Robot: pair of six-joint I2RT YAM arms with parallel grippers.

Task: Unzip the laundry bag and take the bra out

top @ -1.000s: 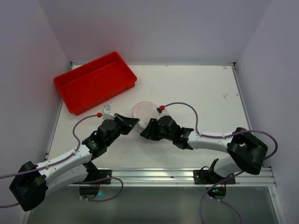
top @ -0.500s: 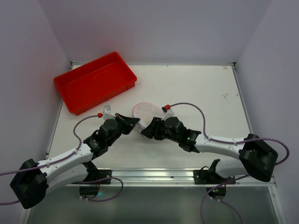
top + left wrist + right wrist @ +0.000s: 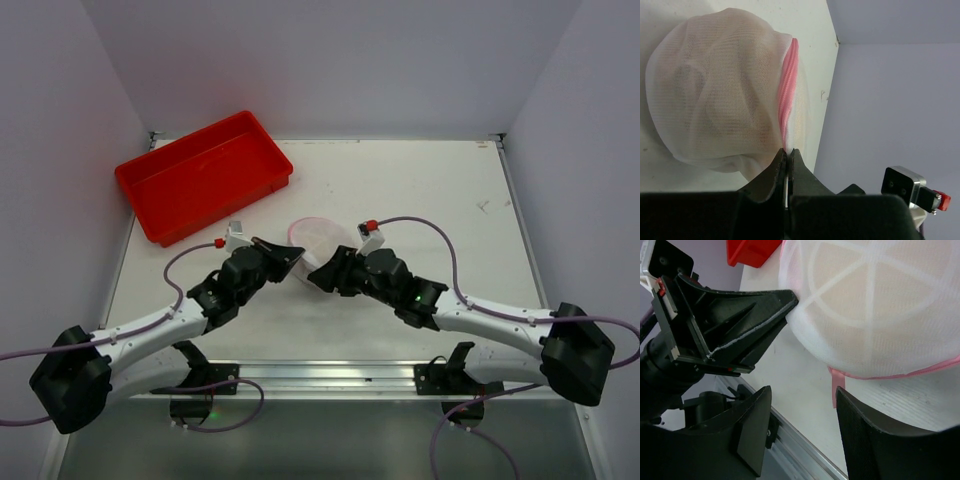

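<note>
One round white mesh laundry bag, pink-rimmed; left fingers pinched shut on its edge, right fingers apart beside it.

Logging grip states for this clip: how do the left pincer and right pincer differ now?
The left pincer is shut, pinching the laundry bag at its pink zipper rim; the right pincer is open, holding nothing. The left pincer's tips touch the bag; the right pincer's fingers straddle a pink tab without closing. Both sit at the bag's near side.
</note>
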